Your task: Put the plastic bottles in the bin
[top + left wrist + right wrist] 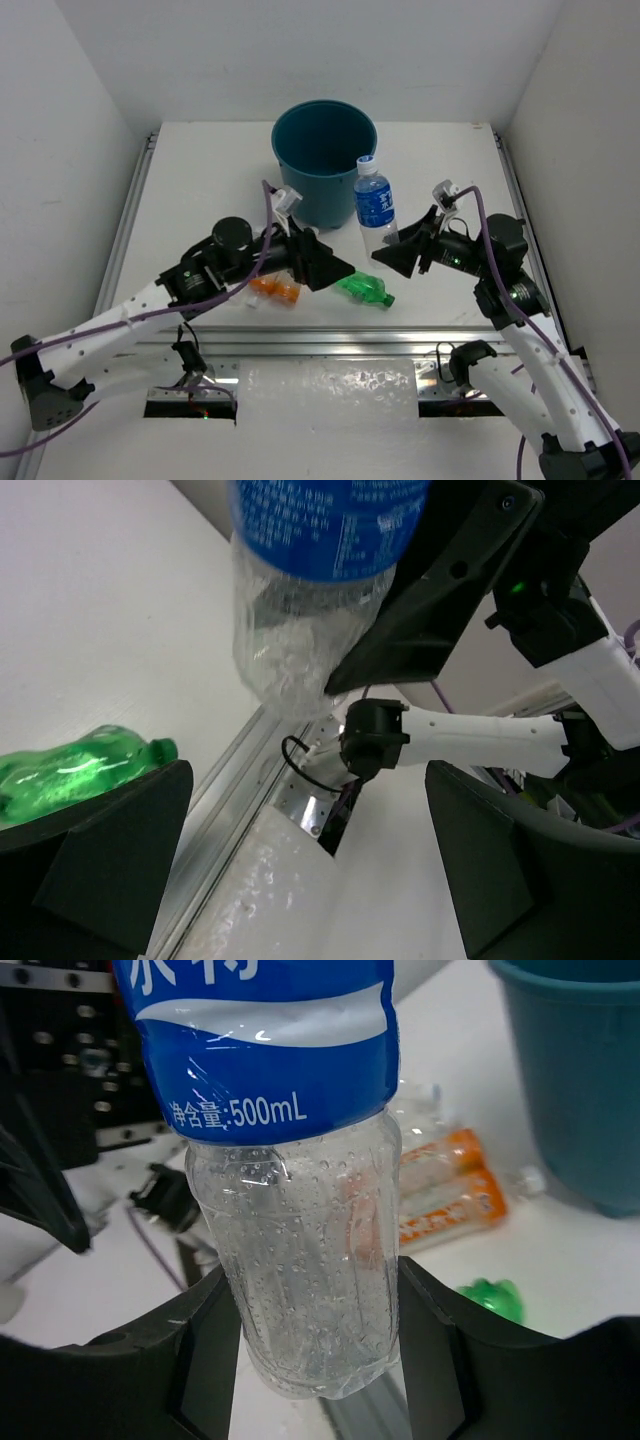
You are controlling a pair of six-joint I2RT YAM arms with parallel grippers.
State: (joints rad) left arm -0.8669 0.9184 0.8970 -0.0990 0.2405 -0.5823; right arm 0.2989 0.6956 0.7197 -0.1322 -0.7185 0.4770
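The right pincer (318,1345) is clamped on the lower body of the blue-labelled bottle (374,205), which is held upright well above the table. The left pincer (326,266) gapes wide, with the green bottle (365,290) lying well below its tips on the counter (200,170).

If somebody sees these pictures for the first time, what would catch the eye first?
The blue-labelled bottle stands out, held upright in the air, the right gripper closed on its clear lower part. Nearer the arms, a green bottle and orange bottles lie on the table, well below the open left gripper.
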